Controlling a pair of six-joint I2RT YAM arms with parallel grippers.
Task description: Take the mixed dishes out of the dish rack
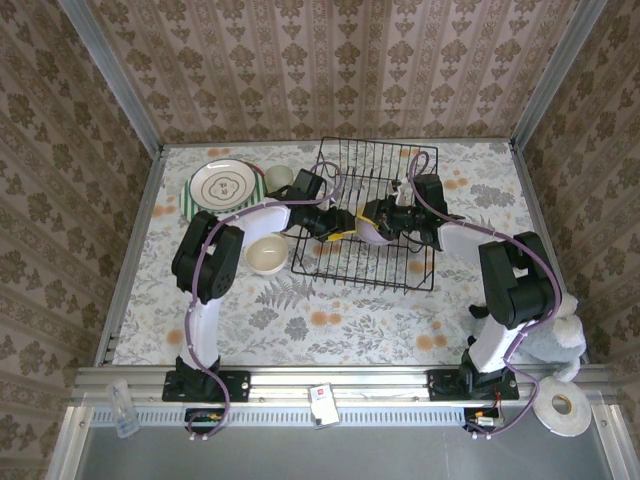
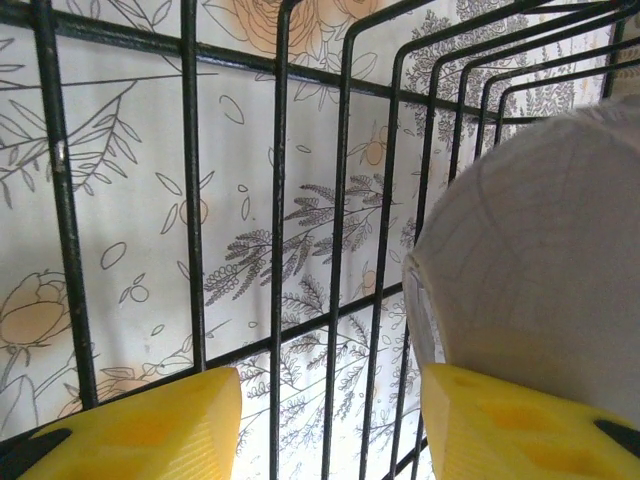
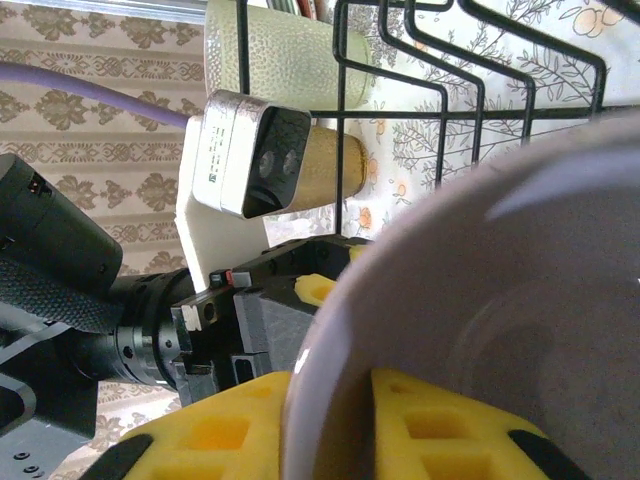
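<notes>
Dish rack (image 1: pixel 350 262) stands at the middle back of the table (image 1: pixel 330 330), and we find the lavender bowl (image 1: pixel 373 232) inside it, between the two arms. We record the right fingers (image 3: pixel 440 430) closing on the bowl's rim, one yellow pad on each face, while the left fingers (image 2: pixel 150 430) stand partly open and hold nothing, the bowl's outer wall lying against one pad. Stacked plates (image 1: pixel 222 187), a pale-green cup (image 1: pixel 277 178) and a cream cup (image 1: pixel 267 254) sit on the table left of the rack.
</notes>
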